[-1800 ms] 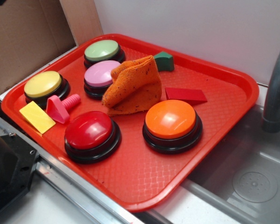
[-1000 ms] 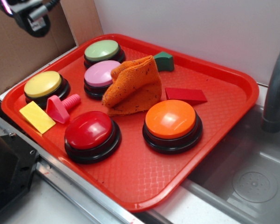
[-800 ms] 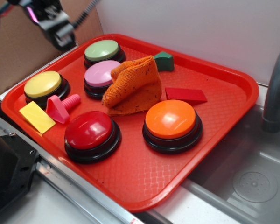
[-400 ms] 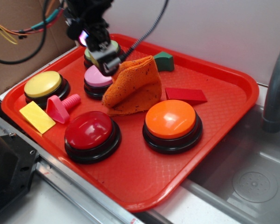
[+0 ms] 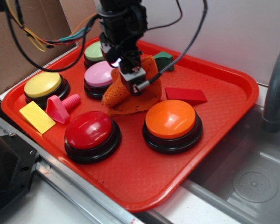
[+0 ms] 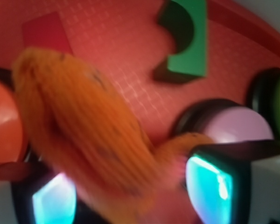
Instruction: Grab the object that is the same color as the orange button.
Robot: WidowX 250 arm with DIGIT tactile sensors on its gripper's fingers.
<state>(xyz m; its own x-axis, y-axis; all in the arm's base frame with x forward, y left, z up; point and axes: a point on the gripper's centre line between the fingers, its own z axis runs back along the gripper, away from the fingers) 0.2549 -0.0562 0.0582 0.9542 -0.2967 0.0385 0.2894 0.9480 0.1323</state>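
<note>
The orange knitted cloth (image 5: 141, 99) stands bunched up in the middle of the red tray (image 5: 144, 179). My gripper (image 5: 132, 79) has come down over its left top. In the wrist view the cloth (image 6: 84, 121) fills the gap between my two lit fingers, and the gripper (image 6: 130, 198) is open around it; the view is blurred. The orange button (image 5: 170, 119) sits just right and in front of the cloth, and its edge shows at the left of the wrist view (image 6: 2, 121).
On the tray stand a pink button (image 5: 97, 73), green button (image 5: 91, 51), yellow button (image 5: 42, 84), red button (image 5: 89, 130), green block (image 5: 166, 58), red block (image 5: 185, 94), pink peg (image 5: 60, 106) and yellow wedge (image 5: 36, 116). A faucet (image 5: 276, 88) and sink (image 5: 252, 184) lie right.
My gripper has come in from the upper left, passed over the green and pink buttons and dropped onto the cloth. The cloth's top is now partly covered by it.
</note>
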